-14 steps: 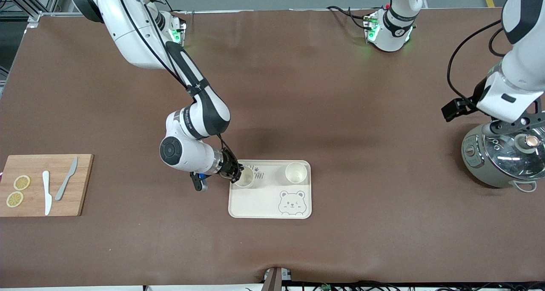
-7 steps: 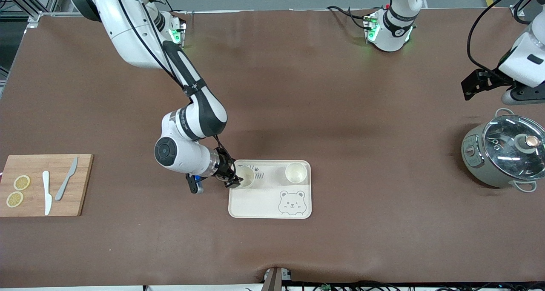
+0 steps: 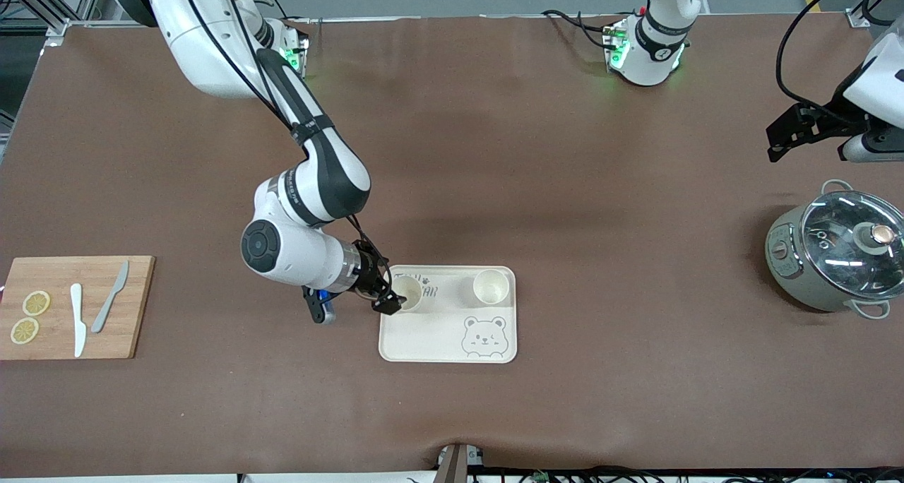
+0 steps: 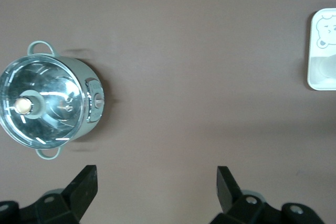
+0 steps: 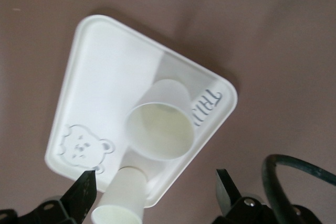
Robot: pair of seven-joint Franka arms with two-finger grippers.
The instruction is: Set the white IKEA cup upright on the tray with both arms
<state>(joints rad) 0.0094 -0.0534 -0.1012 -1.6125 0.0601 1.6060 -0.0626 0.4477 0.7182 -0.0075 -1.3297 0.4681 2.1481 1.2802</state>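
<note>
Both white cups (image 3: pixel 407 294) (image 3: pixel 491 286) stand upright on the tray (image 3: pixel 424 342). The right gripper (image 3: pixel 387 299), jaws open, sits beside the nearer-arm cup; release seems done, next it should retreat carefully. The left gripper (image 4: pixel 156 182) waits open above the tabletop (image 3: pixel 565 186).

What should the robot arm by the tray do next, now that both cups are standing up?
Probably lift the right gripper straight up and away. Its fingers are open beside the cup it stands next to, and that cup sits upright on the tray, as does the other cup. The left gripper waits open near the pot. A sideways pull might tip the cup.
</note>
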